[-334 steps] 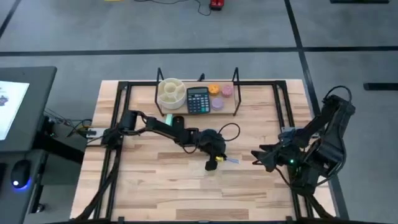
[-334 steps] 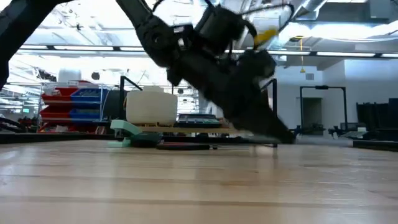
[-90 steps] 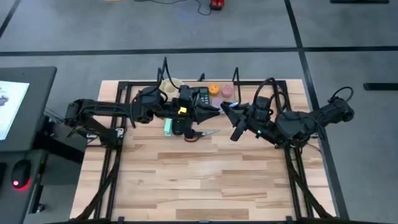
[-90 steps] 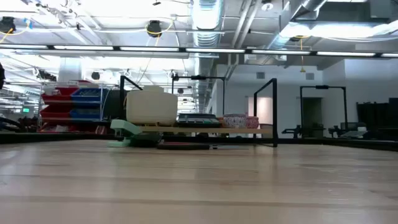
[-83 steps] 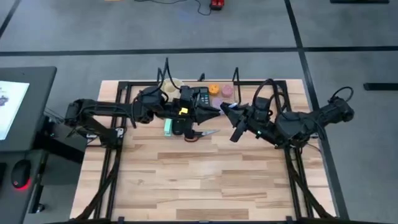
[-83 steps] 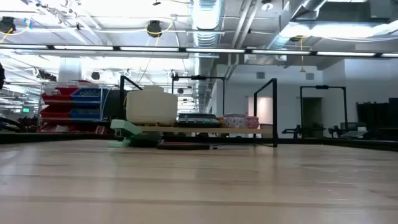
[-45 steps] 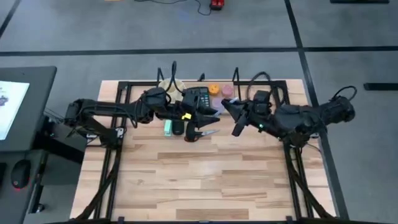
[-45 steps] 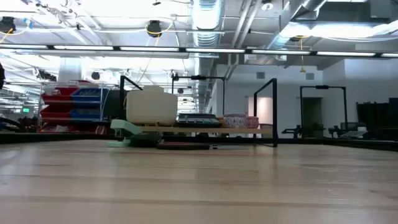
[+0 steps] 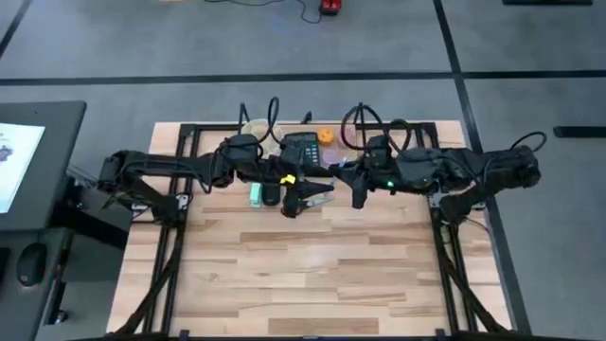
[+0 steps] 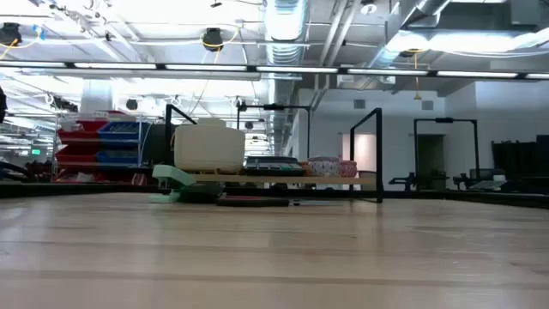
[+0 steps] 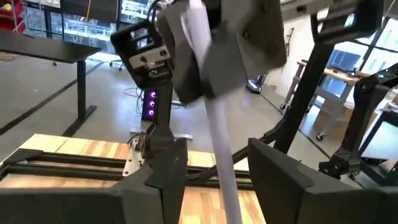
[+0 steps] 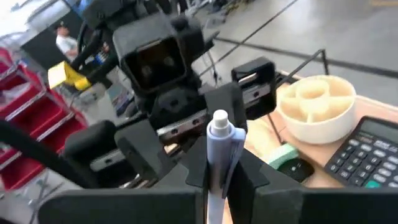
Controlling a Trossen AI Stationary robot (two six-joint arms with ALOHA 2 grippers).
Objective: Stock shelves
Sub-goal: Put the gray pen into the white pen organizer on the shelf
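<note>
The pale wooden table (image 9: 284, 275) is spanned by both dark arms, which are brought together over its far middle, just in front of the shelf (image 10: 343, 182). The shelf is set at the table's far edge, near the centre, and is loaded with a cream divided tub (image 12: 317, 102) at its left end, a black calculator (image 9: 301, 147) beside that, and small orange and pink items further right. A green object (image 9: 256, 194) is left on the table just in front of the shelf. The right gripper (image 9: 352, 183) is clamped on a blue-and-white pen (image 12: 219, 146), held raised above the table. The left gripper (image 9: 317, 192) is placed facing it, its fingers (image 11: 165, 171) spread wide, with the pen's shaft seen between them and untouched by either.
</note>
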